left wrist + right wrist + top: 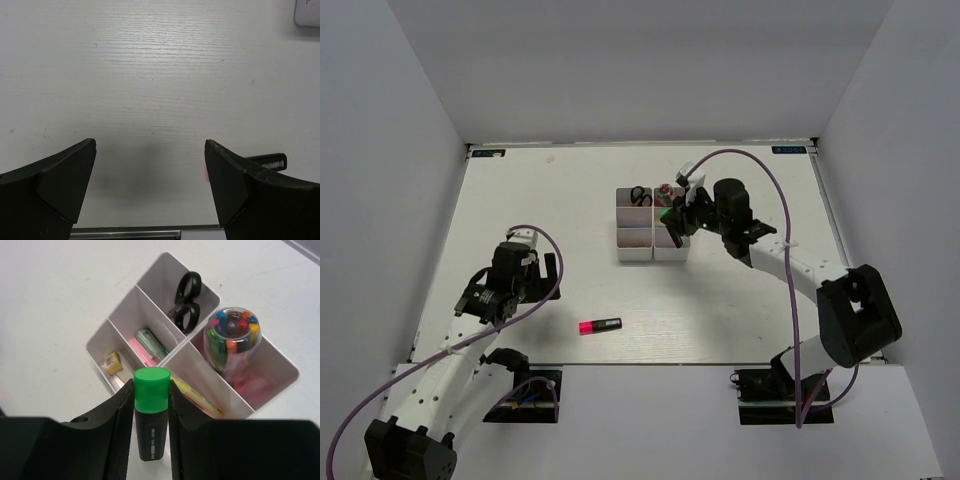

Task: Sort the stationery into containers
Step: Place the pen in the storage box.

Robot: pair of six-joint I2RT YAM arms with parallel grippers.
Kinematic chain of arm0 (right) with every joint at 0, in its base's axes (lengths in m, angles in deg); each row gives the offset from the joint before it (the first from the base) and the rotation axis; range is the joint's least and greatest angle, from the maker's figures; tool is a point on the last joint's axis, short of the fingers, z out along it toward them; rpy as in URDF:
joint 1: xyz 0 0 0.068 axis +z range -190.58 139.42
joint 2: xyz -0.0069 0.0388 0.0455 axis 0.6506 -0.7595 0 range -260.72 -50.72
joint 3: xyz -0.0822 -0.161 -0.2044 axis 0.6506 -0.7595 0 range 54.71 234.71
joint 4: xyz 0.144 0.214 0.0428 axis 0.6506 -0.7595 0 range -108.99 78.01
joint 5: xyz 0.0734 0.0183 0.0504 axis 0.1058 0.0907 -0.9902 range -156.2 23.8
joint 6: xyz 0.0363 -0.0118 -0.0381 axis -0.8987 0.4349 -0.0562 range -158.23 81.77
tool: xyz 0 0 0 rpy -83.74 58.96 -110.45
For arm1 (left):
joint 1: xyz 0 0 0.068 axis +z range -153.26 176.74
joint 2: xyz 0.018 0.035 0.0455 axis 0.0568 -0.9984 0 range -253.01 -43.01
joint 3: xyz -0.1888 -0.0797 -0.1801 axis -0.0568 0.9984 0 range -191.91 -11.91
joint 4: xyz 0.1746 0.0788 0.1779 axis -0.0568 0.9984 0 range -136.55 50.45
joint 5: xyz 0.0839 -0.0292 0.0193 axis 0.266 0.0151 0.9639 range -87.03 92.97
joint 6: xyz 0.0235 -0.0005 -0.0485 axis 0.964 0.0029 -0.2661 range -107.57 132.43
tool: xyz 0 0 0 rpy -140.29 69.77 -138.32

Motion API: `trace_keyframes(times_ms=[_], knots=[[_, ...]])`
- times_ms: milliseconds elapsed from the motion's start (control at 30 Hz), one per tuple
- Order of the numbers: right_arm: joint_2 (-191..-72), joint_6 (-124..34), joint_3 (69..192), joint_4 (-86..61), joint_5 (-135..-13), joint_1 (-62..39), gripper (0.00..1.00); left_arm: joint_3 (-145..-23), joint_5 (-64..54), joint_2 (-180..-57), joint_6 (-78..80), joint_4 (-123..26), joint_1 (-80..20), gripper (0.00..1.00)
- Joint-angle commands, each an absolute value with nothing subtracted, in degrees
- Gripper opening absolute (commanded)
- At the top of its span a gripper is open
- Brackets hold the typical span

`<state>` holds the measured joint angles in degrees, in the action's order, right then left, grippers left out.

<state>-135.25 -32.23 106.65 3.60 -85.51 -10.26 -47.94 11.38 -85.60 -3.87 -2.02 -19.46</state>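
Above the bins [160, 277], the right gripper [151, 395] grasps the green highlighter [151, 415] cap up, and it likely next needs lowering into a cell and letting go; the left gripper [150, 145], released, hangs near the pink highlighter [600, 325] on the bench [720, 310].

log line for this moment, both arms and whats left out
right end effector: shut on green highlighter, over bins | left end effector: open, empty, over table | pink highlighter: lying on table, not yet binned

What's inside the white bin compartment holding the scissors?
Black-handled scissors, handle loops up, in the white translucent plastic bin block. Their blades and the compartment floor are hidden.
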Motion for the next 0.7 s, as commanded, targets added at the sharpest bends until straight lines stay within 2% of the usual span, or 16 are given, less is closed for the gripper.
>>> trace_keyframes(times_ms=[0,167,333,667], knots=[[-135.8,-36.4,108.0,9.4,-93.8,-11.4,0.0,-47.9,11.0,-85.6,-3.3,-2.9,-19.1,1.0],[-137.5,-35.2,109.7,8.3,-95.9,-13.1,0.0,-47.8,10.9,-85.3,-3.4,-2.9,-19.1,1.0],[-139.9,-30.0,107.2,14.1,-97.8,-14.4,0.0,-47.7,10.8,-85.3,-3.3,-3.1,-19.0,1.0],[-142.0,-30.0,106.8,16.5,-100.6,-17.6,0.0,-47.8,10.7,-85.6,-3.2,-3.0,-19.2,1.0]])
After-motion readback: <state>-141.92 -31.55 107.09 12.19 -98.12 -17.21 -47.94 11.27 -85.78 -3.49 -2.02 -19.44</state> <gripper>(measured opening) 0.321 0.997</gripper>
